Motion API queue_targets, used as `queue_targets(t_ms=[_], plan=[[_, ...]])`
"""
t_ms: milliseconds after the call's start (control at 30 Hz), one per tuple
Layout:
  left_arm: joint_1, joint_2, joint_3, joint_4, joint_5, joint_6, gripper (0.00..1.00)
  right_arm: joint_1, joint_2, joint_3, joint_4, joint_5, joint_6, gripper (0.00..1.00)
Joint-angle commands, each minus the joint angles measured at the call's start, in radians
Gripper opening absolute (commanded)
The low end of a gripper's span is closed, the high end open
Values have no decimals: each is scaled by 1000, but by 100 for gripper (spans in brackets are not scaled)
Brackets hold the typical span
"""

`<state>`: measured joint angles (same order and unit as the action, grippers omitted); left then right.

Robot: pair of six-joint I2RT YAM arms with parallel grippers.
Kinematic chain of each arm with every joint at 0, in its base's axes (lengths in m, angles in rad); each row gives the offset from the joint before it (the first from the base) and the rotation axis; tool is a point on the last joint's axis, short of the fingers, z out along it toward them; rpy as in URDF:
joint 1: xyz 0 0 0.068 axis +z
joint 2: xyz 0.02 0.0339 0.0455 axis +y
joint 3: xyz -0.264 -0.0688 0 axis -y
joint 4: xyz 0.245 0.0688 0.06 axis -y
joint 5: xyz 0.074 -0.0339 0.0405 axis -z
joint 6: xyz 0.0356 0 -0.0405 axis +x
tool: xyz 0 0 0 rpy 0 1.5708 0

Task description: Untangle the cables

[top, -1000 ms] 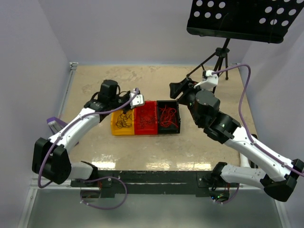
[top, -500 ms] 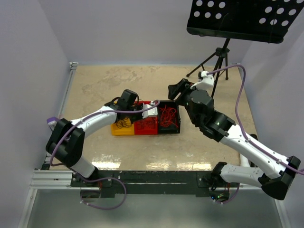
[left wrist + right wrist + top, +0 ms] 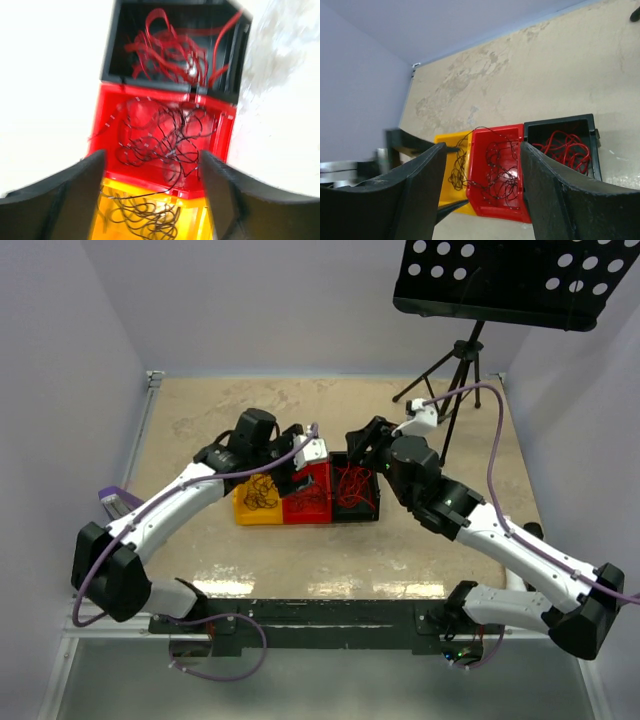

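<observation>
Three bins stand side by side: yellow (image 3: 252,508), red (image 3: 310,502) and black (image 3: 368,502). Thin black cables (image 3: 160,137) lie tangled in the red bin, and one strand runs over the shared wall to more black cables (image 3: 145,215) in the yellow bin. Red cables (image 3: 170,50) fill the black bin. My left gripper (image 3: 152,157) hangs open over the red and yellow bins, holding nothing. The right gripper (image 3: 482,147) hovers open above the black bin, apart from the cables (image 3: 502,170).
A black tripod (image 3: 455,360) stands at the back right under a perforated black panel (image 3: 510,280). Lilac walls close in the beige table (image 3: 200,410) on three sides. The left gripper's fingers (image 3: 415,142) show beside the yellow bin (image 3: 445,142) in the right wrist view.
The left gripper has gone from shut to open and moved a little toward the right over the bins. My right gripper has moved left and down, closer to the bins.
</observation>
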<state>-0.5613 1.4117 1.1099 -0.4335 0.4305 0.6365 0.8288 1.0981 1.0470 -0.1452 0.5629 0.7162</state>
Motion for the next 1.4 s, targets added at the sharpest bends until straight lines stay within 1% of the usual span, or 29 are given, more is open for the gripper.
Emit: queue_targets(t_ms=[0, 100, 133, 167, 267, 333, 433, 467, 533, 567, 600, 667, 800, 967, 1033, 1167, 1367], plan=[[32, -69, 125, -97, 117, -92, 99, -5, 48, -50, 99, -98, 46, 64], [105, -77, 166, -132, 184, -155, 100, -5, 111, -61, 137, -168, 52, 64], [150, -79, 169, -128, 201, -181, 100, -3, 127, -59, 139, -191, 51, 64], [196, -82, 169, -120, 212, -193, 100, -2, 143, -59, 177, -208, 51, 64], [291, -92, 157, -103, 166, -201, 100, 16, 174, -67, 222, -241, 52, 59], [357, -106, 154, -108, 186, -208, 100, 42, 184, -74, 260, -268, 40, 52], [428, -126, 165, -143, 218, -202, 100, 69, 189, -91, 306, -355, 12, 38], [448, -132, 169, -155, 224, -192, 100, 75, 187, -99, 314, -389, 5, 31], [477, -143, 177, -198, 252, -158, 100, 78, 183, -111, 303, -451, -3, 13], [485, -145, 183, -218, 251, -143, 100, 79, 180, -119, 300, -499, -18, 5], [491, -148, 188, -234, 246, -136, 100, 81, 177, -122, 292, -532, -32, 0], [498, -158, 182, -247, 246, -129, 100, 81, 181, -116, 222, -551, -44, 0], [505, -178, 174, -251, 254, -136, 100, 81, 213, -139, 191, -560, -61, 0], [505, -183, 186, -257, 254, -175, 100, 73, 362, -72, 167, -534, -98, 0], [505, -184, 189, -252, 243, -193, 100, 63, 426, -23, 167, -544, -124, 0], [506, -212, 183, -240, 229, -199, 100, 44, 569, 94, 108, -537, -161, 0], [506, -252, 147, -229, 205, -184, 100, -28, 690, 153, 136, -560, -166, 0]])
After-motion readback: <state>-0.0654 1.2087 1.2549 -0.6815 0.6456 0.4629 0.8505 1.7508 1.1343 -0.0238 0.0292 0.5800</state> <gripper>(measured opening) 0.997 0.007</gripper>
